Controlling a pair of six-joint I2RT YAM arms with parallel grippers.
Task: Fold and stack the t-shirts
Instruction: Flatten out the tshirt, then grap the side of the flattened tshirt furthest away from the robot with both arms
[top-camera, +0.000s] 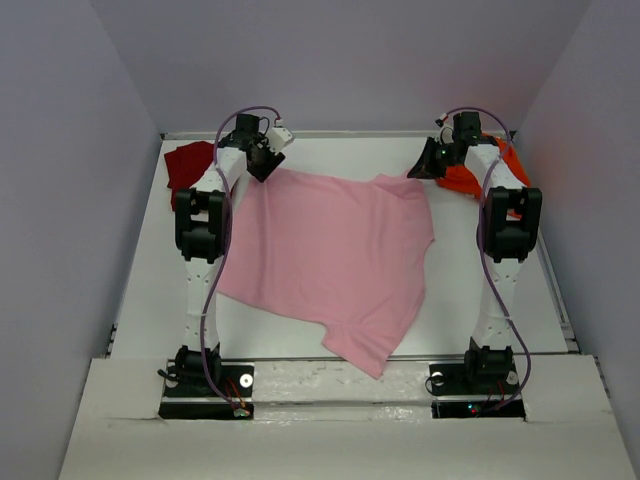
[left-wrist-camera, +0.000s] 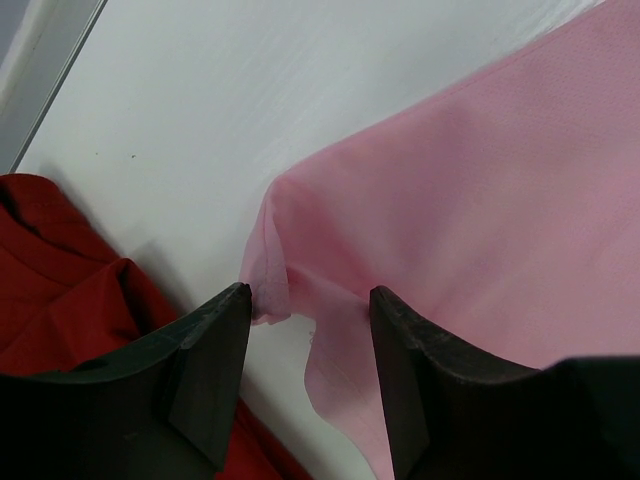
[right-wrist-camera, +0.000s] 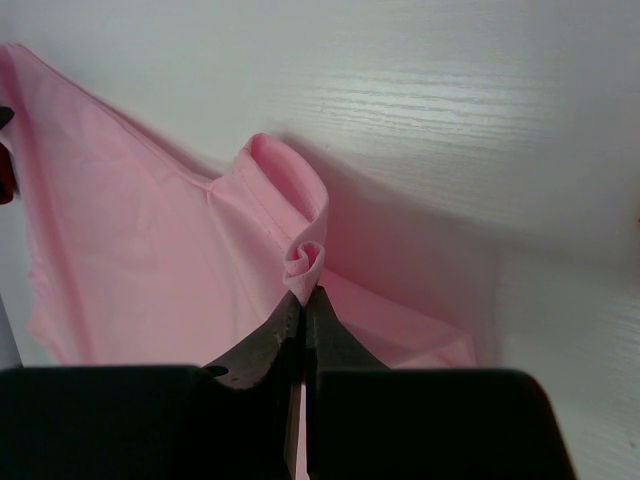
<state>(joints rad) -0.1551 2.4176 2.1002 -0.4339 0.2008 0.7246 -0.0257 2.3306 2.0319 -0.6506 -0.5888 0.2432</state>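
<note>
The light pink t-shirt (top-camera: 330, 260) lies spread over the middle of the table, one corner reaching the front edge. At its back left corner my left gripper (top-camera: 265, 160) stands open. In the left wrist view a bunched corner of the pink t-shirt (left-wrist-camera: 480, 200) sits in the left gripper (left-wrist-camera: 310, 300), with the jaws apart on either side of it. My right gripper (top-camera: 425, 165) is at the shirt's back right corner. In the right wrist view the right gripper (right-wrist-camera: 305, 292) is shut on a small curled pinch of the pink t-shirt (right-wrist-camera: 130, 260).
The dark red t-shirt (top-camera: 188, 165) lies crumpled at the back left corner, close beside the left fingers (left-wrist-camera: 215, 350). The bright orange t-shirt (top-camera: 470, 178) is bunched at the back right, partly behind the right arm. Raised table edges run along both sides.
</note>
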